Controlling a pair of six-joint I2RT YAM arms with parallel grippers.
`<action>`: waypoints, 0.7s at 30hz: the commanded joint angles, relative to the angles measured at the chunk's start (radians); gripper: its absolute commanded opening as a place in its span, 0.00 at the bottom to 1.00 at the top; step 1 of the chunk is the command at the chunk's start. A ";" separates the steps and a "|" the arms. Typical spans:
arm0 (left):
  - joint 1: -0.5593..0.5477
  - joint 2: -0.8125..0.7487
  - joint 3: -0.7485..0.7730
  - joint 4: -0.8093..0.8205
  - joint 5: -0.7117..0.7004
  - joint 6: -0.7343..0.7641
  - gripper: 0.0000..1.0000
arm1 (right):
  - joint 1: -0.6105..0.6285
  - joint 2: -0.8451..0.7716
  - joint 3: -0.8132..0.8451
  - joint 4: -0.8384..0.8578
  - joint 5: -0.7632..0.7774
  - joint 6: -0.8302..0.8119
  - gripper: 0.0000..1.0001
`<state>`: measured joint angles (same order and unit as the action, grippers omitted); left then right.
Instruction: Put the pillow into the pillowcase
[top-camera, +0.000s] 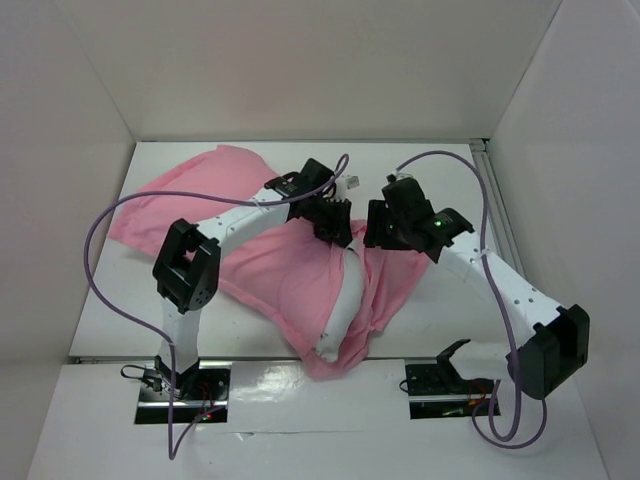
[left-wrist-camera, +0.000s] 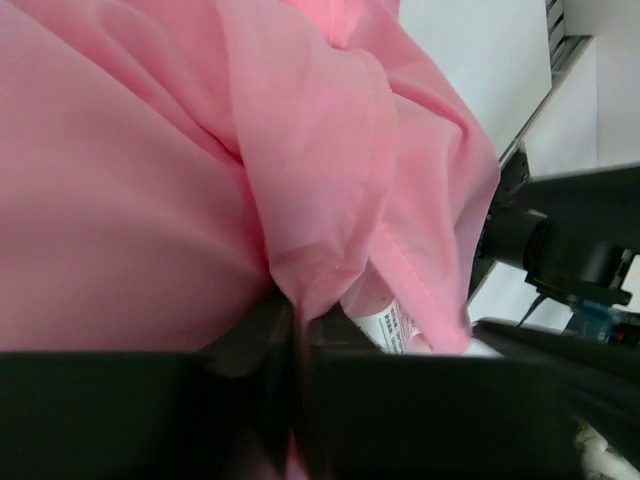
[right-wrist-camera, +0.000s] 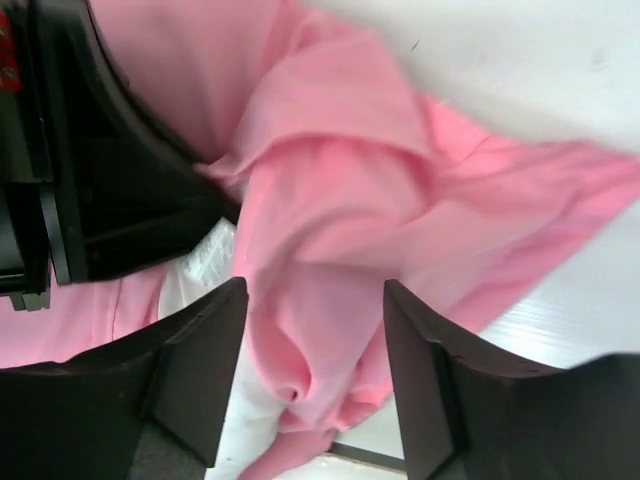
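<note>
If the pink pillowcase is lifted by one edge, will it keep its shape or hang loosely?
Probably floppy: the pillowcase folds and bunches where the left hand pinches it. It looks smooth, so it may slip from a light grip.

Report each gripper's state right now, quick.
Left gripper: fingers closed on a fold of the pillowcase.
Right gripper: fingers open, pillowcase fabric loose between them, not gripped.

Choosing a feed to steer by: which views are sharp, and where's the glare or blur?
Top external: sharp, even light, glare on the near table edge. Left wrist: pillowcase soft, left gripper dark and blurred. Right wrist: table washed out.
</note>
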<state>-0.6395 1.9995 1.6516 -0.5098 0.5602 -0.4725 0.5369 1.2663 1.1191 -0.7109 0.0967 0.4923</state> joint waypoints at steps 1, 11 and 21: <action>0.004 -0.053 0.039 -0.226 -0.066 0.050 0.24 | 0.005 -0.079 0.108 -0.094 0.139 -0.008 0.65; -0.038 -0.203 0.152 -0.421 -0.295 0.101 0.86 | 0.005 -0.203 0.002 -0.194 0.091 0.120 0.69; -0.220 -0.468 -0.108 -0.536 -0.494 0.032 0.80 | 0.023 -0.259 -0.309 0.017 -0.205 0.249 0.62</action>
<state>-0.7719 1.5921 1.6127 -0.9707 0.1177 -0.4007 0.5503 1.0058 0.8520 -0.8146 -0.0109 0.6876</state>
